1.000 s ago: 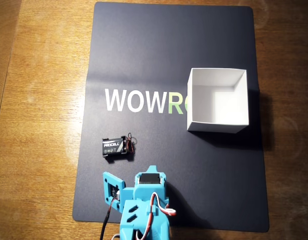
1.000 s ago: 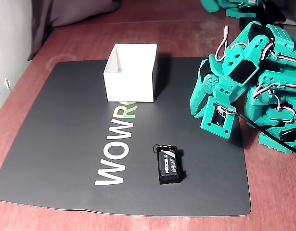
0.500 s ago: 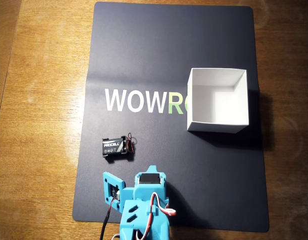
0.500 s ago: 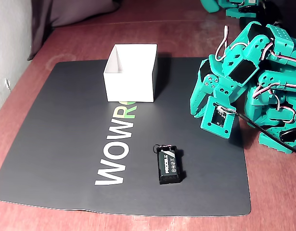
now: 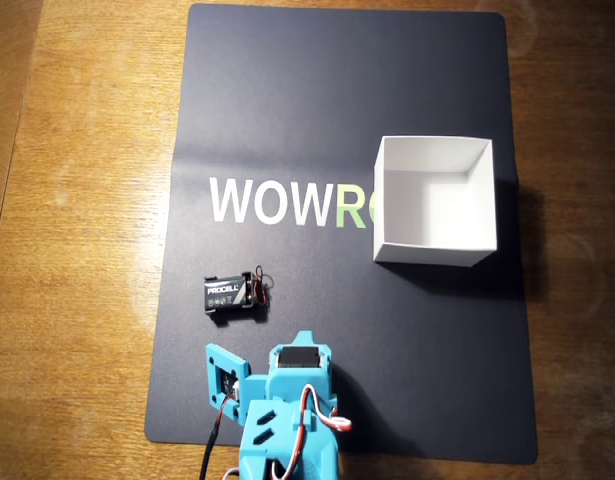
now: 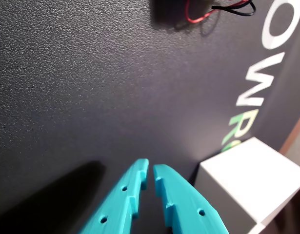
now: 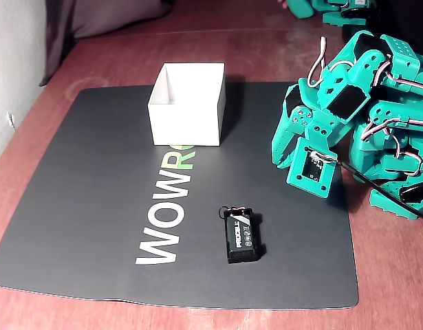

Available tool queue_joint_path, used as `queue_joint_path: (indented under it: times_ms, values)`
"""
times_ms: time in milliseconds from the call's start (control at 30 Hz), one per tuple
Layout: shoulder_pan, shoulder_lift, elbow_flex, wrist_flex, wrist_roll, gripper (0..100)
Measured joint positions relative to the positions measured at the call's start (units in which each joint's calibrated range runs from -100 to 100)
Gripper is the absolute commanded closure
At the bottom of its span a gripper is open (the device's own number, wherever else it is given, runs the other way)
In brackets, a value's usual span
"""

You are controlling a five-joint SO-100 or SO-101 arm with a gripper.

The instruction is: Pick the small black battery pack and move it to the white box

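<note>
The small black battery pack (image 5: 231, 293) lies flat on the dark mat, with red and black wires at its right end. It also shows in the fixed view (image 7: 241, 236). In the wrist view only its wires (image 6: 218, 10) show at the top edge. The white box (image 5: 434, 200) stands open and empty at the mat's right; it also shows in the fixed view (image 7: 187, 103) and the wrist view (image 6: 252, 183). My teal gripper (image 6: 150, 168) is shut and empty, hovering over bare mat short of the pack. The folded arm (image 5: 282, 400) sits just below the pack.
The dark mat (image 5: 287, 100) with white and green lettering (image 5: 277, 200) covers a wooden table (image 5: 77, 200). The arm's base and cables (image 7: 390, 137) fill the right side of the fixed view.
</note>
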Motion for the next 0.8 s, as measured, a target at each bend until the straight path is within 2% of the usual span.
queue_joint_path:
  times_ms: [800]
  values:
    - [-0.4, 4.7, -3.5, -1.3, 0.1, 99]
